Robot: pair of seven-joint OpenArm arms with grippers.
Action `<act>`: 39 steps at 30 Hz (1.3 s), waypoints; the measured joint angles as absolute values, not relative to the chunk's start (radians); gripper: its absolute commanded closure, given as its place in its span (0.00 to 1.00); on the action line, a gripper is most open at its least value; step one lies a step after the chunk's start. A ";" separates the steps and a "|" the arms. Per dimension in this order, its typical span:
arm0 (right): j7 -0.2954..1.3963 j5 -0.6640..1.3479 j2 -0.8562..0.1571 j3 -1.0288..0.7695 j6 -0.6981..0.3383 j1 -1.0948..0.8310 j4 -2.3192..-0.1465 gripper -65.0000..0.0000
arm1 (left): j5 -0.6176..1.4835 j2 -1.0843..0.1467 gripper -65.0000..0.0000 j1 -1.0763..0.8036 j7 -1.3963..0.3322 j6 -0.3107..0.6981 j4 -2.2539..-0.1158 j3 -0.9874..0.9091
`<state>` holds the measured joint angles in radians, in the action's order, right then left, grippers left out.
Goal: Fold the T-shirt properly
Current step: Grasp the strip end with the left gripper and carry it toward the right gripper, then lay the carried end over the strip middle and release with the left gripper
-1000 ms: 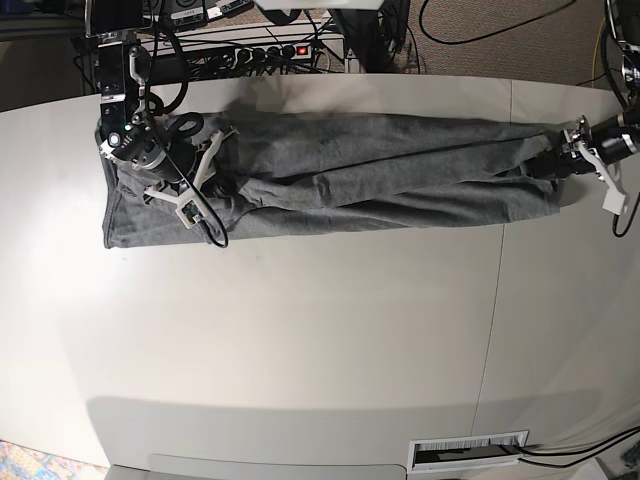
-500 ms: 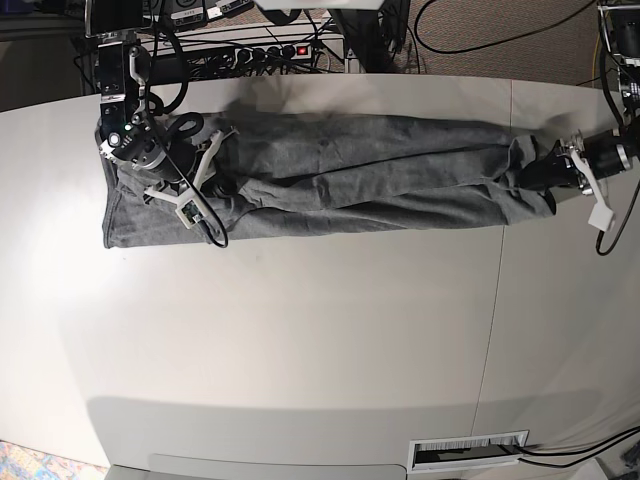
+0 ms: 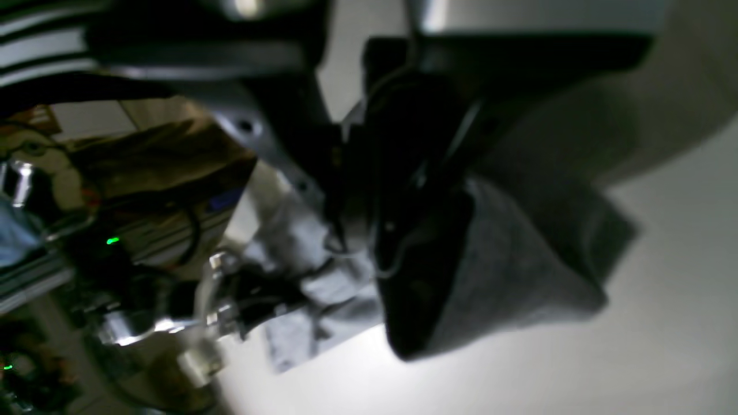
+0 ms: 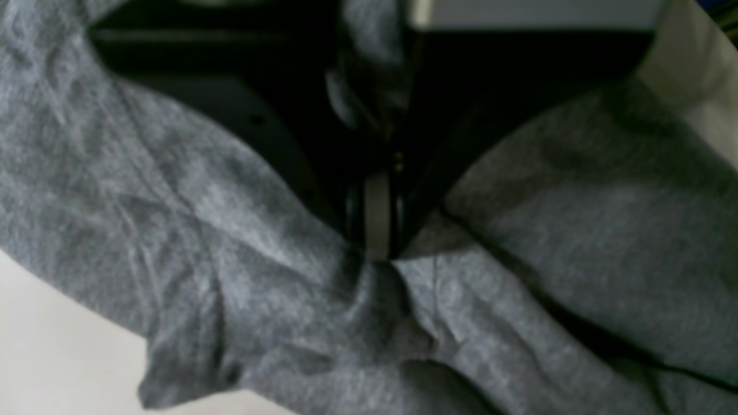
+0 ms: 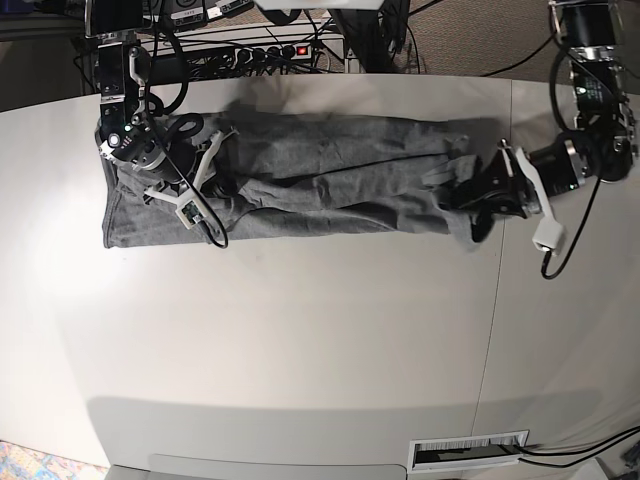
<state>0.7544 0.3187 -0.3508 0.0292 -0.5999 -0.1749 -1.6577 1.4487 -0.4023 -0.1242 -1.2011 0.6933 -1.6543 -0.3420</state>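
Moved: left gripper [image 5: 478,196], clenched on the T-shirt [image 5: 320,180], has dragged its end inward.
Right gripper [image 5: 190,185]: pinning cloth.
Progress: lengthwise fold done; crosswise fold begun.

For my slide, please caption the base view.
Both grippers hold the T-shirt; left gripper lifts one end.

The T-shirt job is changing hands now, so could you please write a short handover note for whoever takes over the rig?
Left gripper: shut on one end of the T-shirt, lifting it off the table.
Right gripper: shut on the shirt's other end, low on the cloth.
Shirt: a long, narrow, wrinkled band across the far side of the table.
Done: lengthwise folds appear made.
Left: carry the lifted end over toward the right gripper's end, lay it flat, release, tidy.
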 measured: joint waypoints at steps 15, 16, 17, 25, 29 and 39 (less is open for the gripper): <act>0.754 0.319 -0.351 0.029 -0.600 -0.175 -1.658 1.00 | 1.448 -0.146 1.00 -0.174 -1.187 0.693 -1.663 -0.214; 0.754 0.319 -0.351 0.029 -0.600 -0.175 -1.658 1.00 | 1.449 -0.130 1.00 -0.174 -1.161 0.693 -1.663 -0.186; 0.754 0.319 -0.351 0.029 -0.600 -0.175 -1.658 1.00 | 1.449 -0.118 1.00 -0.174 -1.129 0.692 -1.663 -0.158; 0.762 0.320 -0.351 0.029 -0.600 -0.174 -1.658 1.00 | 1.098 -0.105 1.00 -0.154 -0.936 0.686 -1.663 -0.024; 0.762 0.323 -0.351 0.029 -0.599 -0.175 -1.658 1.00 | 1.046 -0.106 0.93 -0.154 -0.918 0.686 -1.663 -0.018; 0.762 0.323 -0.351 0.029 -0.599 -0.175 -1.658 1.00 | 1.047 -0.106 0.57 -0.124 -0.918 0.686 -1.663 -0.016</act>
